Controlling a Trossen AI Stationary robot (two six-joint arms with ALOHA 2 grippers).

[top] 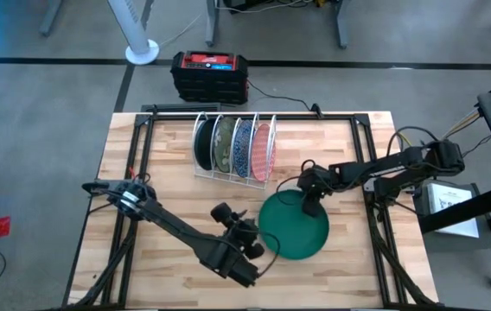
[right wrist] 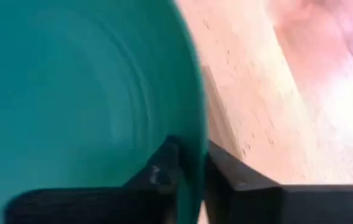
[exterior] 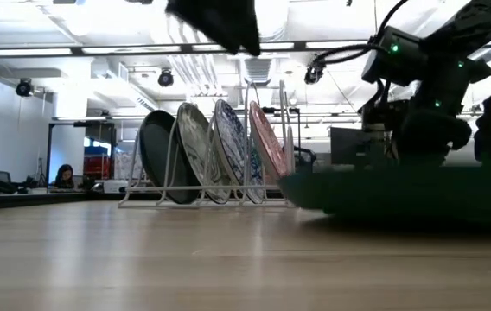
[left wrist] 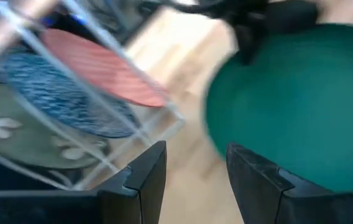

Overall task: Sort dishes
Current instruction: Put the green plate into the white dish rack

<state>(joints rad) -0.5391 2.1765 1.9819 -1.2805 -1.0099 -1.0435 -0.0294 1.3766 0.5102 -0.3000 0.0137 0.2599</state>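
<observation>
High view shows four round plates already standing on edge in the white wire rack (top: 233, 149) near the far edge of the pale wooden counter (top: 168, 199): a dark teal plate (top: 200, 142), an olive mottled plate (top: 222, 143), a blue-and-white speckled plate (top: 243, 146) and a red-and-white patterned plate (top: 262, 148), side by side in that order. The rack seems to have one more slot free beside the red one, though the wires make that hard to confirm.

What remains, by my judgement, is the fifth dish. The plain green round plate (top: 294, 225) lies in front of the rack and to its right, near the middle of the counter. The right gripper (right wrist: 192, 163) is pinching its rim, one finger on each face of the edge, as the right wrist view makes plain. From the low view the plate looks close to level and near the counter; whether it rests on the wood or is lifted slightly I cannot tell.

The left gripper (left wrist: 195, 171) hangs just beside the green plate's near-left edge, its fingers spread and holding nothing.

So the sorting looks mostly complete, with one plate left to rack.
</observation>
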